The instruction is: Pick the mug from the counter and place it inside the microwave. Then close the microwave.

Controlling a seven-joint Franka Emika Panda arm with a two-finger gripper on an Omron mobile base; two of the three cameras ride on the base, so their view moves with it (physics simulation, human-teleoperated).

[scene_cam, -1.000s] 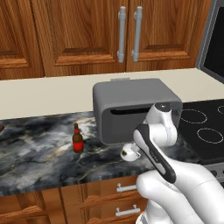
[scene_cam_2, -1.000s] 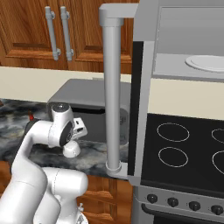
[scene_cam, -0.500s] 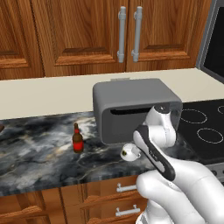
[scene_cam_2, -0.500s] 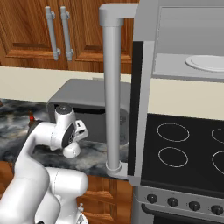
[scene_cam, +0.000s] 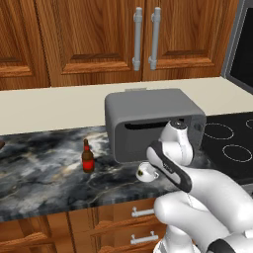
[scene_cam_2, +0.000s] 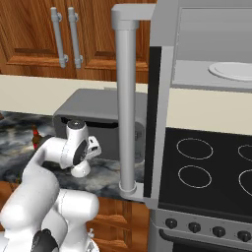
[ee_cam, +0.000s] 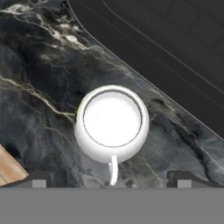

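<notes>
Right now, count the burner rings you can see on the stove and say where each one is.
4 in the right base view: near-left ring, far-left ring, near-right ring, far-right ring. The right pair is cut by the frame edge; more may lie beyond.

Marbled counter [scene_cam: 44,168] carries mug [scene_cam: 145,172], bottle [scene_cam: 87,157] & grey slotted box [scene_cam: 148,121].

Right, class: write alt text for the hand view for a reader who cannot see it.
A white mug seen from directly above stands on the dark marbled counter, its handle pointing toward the open gripper, whose fingertips flank it below.
</notes>
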